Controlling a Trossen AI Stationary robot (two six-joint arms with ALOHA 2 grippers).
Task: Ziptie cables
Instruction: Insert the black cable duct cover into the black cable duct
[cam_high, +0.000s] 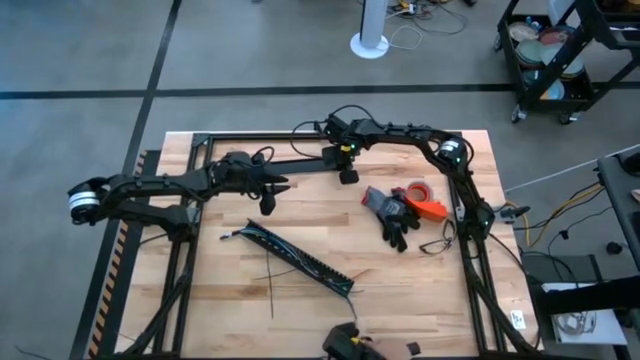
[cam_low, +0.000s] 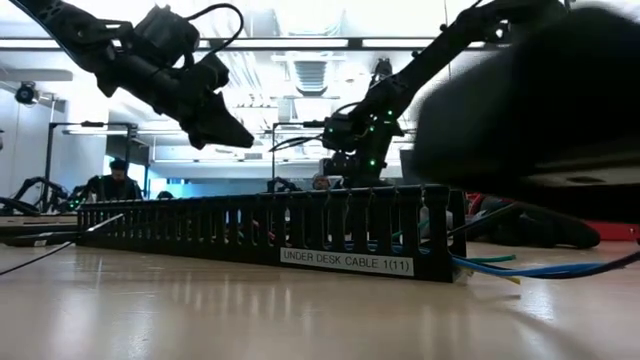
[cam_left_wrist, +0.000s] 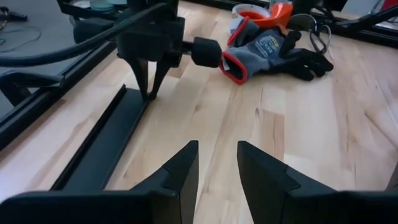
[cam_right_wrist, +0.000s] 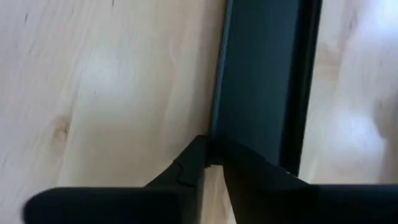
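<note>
Pale wooden worktop (cam_high: 300, 310) under strip lights, ringed by a black frame, carries a long black comb-toothed duct (cam_high: 300, 258) lying slantwise near its middle. Thin dark zipties (cam_high: 272, 287) lie on the boards just beside and under the duct. Fine cables (cam_high: 437, 244), dark and loosely looped, sit well apart from them near the right frame rail, next to a grey-and-black glove (cam_high: 393, 214) and an orange tape dispenser (cam_high: 428, 207).

The right arm holds the duct's long black cover. Left tool (cam_high: 268, 201) hangs above the boards beyond the duct's far end, its fingers (cam_left_wrist: 180, 171) pointing forward and down with a narrow gap between them. Right tool (cam_high: 348, 176) reaches in from the far right corner, elbow bent, and stands tip-down at the duct's loose flat black cover; its fingers (cam_right_wrist: 193, 163) are nearly together, gripping the cover's edge.

By the look of it, the step in hand is moving the duct's cover. A later ziptie pick would go best with one tool gathering the wires into a tight bunch while the other takes a single strip near one end. The strips lie flat and thin, so a low, shallow approach seems wise, and the duct's teeth could snag a careless tool.
</note>
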